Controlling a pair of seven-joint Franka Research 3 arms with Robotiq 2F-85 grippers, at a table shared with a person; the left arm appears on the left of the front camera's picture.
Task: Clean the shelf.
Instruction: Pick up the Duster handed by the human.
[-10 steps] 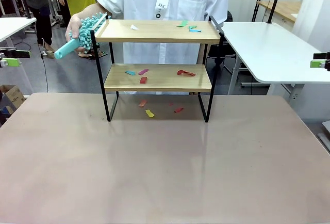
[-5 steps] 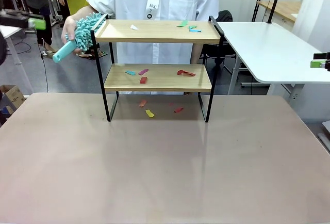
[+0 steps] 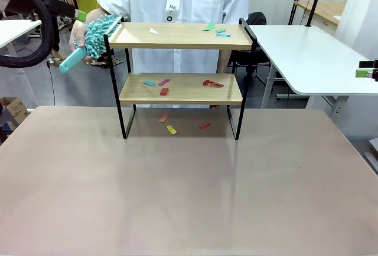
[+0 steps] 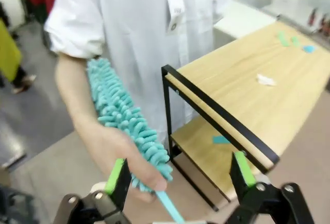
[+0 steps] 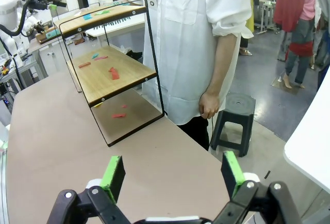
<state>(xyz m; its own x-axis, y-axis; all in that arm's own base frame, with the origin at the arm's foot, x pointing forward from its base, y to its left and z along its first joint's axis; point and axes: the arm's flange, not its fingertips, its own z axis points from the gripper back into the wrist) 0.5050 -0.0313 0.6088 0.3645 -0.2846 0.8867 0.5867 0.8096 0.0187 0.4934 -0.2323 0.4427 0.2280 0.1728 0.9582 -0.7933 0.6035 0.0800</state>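
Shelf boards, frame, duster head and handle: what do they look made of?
Shelf boards: light wood or wood-look laminate, matte, with faint grain.
Frame: thin black metal, probably painted; the bars are slim and straight.
Duster head: teal chenille microfibre, in soft noodle-like tufts.
Handle: smooth teal plastic, by the look.

The shelf (image 3: 177, 35) is stood upright at the far middle of the table (image 3: 189, 197). Two light wood boards are held in a thin black frame with raised side rails. Both boards are strewn with coloured scraps (image 3: 164, 91).
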